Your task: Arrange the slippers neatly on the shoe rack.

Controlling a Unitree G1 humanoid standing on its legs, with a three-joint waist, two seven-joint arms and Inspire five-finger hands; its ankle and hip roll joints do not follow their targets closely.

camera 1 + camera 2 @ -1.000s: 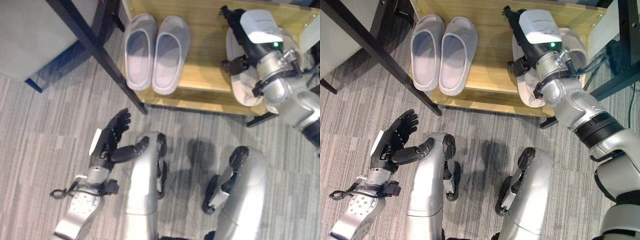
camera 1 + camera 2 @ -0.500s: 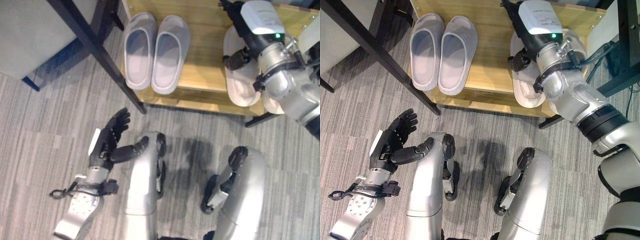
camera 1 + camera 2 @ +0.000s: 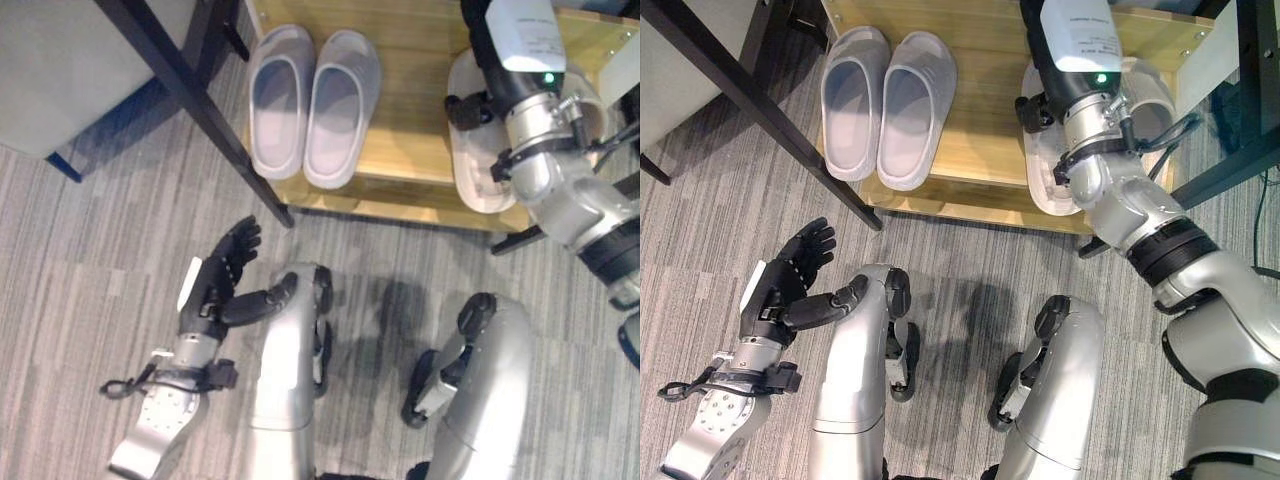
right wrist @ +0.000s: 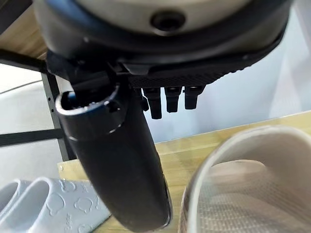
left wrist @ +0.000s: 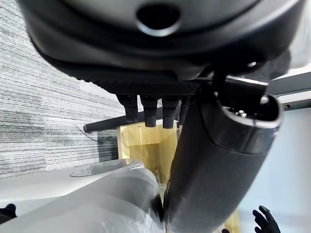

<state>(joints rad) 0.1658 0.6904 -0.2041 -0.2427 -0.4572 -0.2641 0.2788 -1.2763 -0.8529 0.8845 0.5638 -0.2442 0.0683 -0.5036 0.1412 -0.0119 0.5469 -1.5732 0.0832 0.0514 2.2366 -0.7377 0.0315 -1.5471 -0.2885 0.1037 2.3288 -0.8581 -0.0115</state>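
A pair of grey slippers [image 3: 312, 105] lies side by side on the left part of the wooden shoe rack shelf [image 3: 410, 120]. On the right part lie two white slippers, one [image 3: 1043, 185] towards the middle and one [image 3: 1152, 100] at the rack's right end. My right hand [image 3: 1077, 50] hovers over them near the back of the shelf. In the right wrist view its thumb [image 4: 121, 165] and fingers stand to the left of the white slipper [image 4: 243, 184], holding nothing. My left hand [image 3: 215, 285] rests low over the carpet, open and idle.
A black table leg [image 3: 190, 100] slants across the carpet just left of the rack. A black frame [image 3: 1240, 150] stands beside the rack's right end. Grey striped carpet [image 3: 80, 260] lies in front of the rack.
My right hand has moved a little towards the back of the shelf over the white slippers. The slippers and my left hand have stayed where they were.
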